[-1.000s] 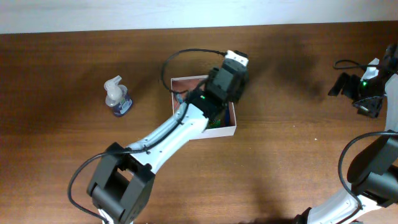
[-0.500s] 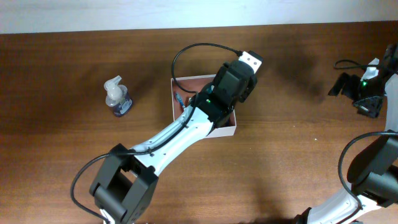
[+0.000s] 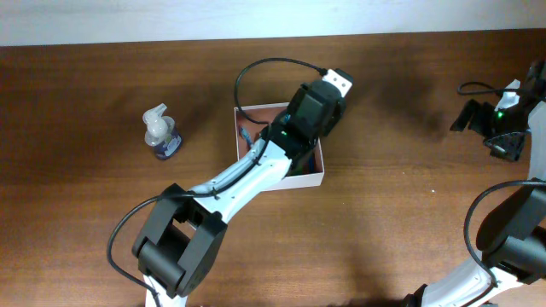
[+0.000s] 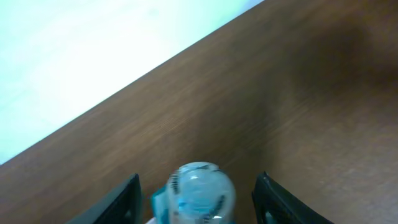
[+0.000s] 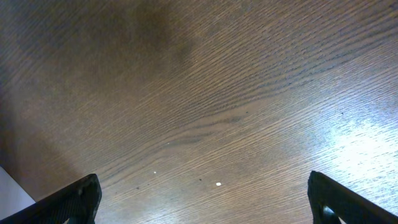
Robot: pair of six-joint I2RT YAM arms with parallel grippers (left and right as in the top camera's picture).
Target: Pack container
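Your left claw (image 4: pixel 198 190) is spread, a clear bottle (image 4: pixel 200 194) between its fingers (image 4: pixel 127 200) but not touched. The container (image 3: pixel 309 180) lies at the middle of the surface (image 3: pixel 85 213), slightly toward the far edge, under that arm. Your right claw (image 5: pixel 202 202) is spread wide near the right edge.

Clear teal-labelled bottle (image 4: pixel 200 191) end-on, between 2 spread fingers (image 4: pixel 124 202) of left pincer (image 4: pixel 198 180), wooden table (image 4: pixel 298 81), pale wall (image 4: pixel 74 50)

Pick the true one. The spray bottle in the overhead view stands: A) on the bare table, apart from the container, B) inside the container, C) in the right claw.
A: the spray bottle stands on the table, with bare wood between it and the container.
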